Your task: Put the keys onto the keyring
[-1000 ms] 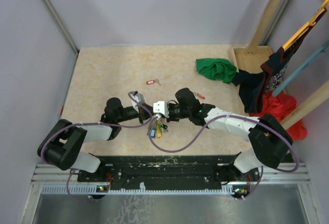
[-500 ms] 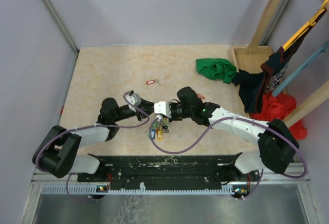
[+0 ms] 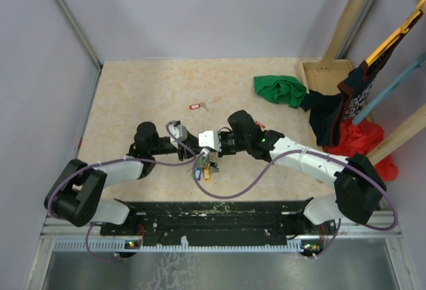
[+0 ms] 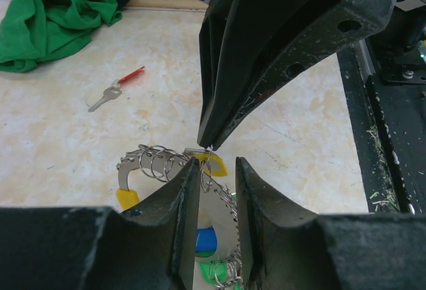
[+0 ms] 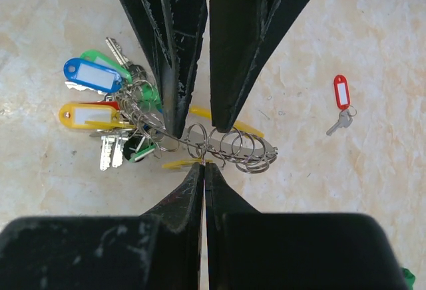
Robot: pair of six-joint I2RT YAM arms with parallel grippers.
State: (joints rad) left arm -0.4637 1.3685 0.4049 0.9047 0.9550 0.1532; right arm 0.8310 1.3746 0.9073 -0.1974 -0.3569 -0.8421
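Over the tabletop, my left fingers are standing a little open and my right fingers are squeezing shut. The keyring is sitting between them, inside the left gap and pinched by the right tips.

keyring: 1 | red-tagged key: 1 | red-headed key: 1 | green cloth: 1

Opened the left gripper since a second ago, jaws now apart astride the keyring wire.
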